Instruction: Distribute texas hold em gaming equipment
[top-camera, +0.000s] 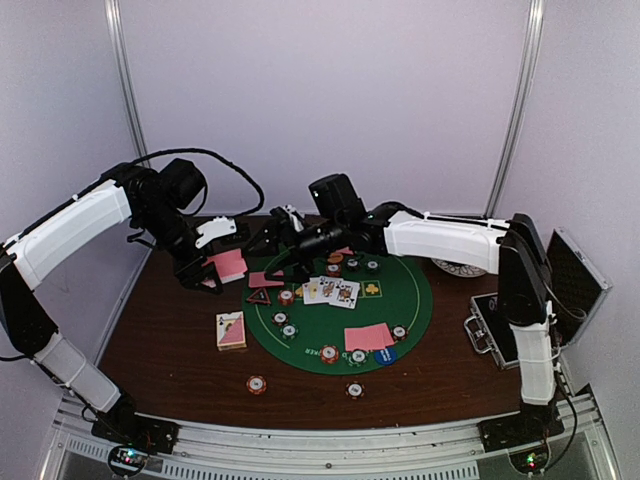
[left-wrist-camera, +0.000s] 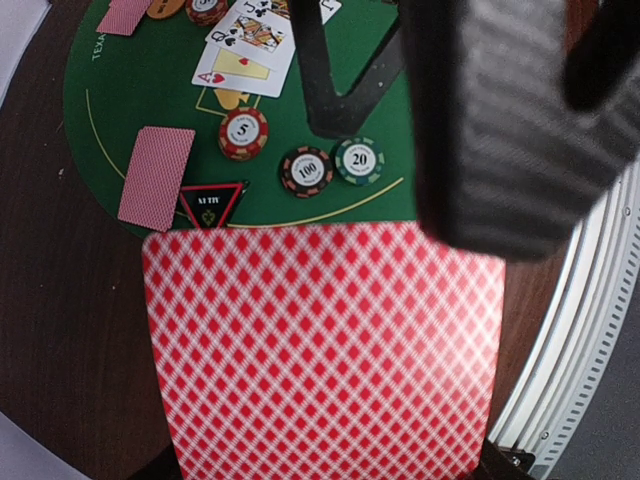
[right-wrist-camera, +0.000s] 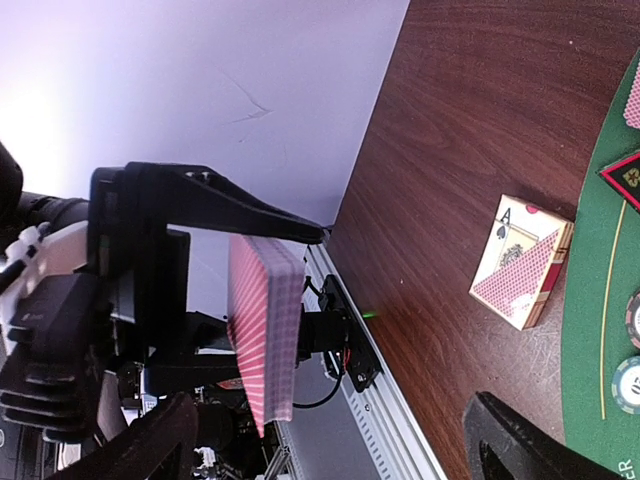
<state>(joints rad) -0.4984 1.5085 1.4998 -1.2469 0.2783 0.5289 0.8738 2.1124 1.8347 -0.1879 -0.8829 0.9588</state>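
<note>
Red-diamond-backed card deck — light, probably slick; your left gripper pinches it. Right gripper, three o'clock, spread: take an edge.

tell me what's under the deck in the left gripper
The deck is held above the brown table at the edge of the green mat. The triangle marker and a face-down card lie just past it. Anything directly beneath is covered.

Looks across at a stack of pink-backed cards clamped on edge in the left gripper, with a card box lying flat on the brown table just left of the green mat.
</note>
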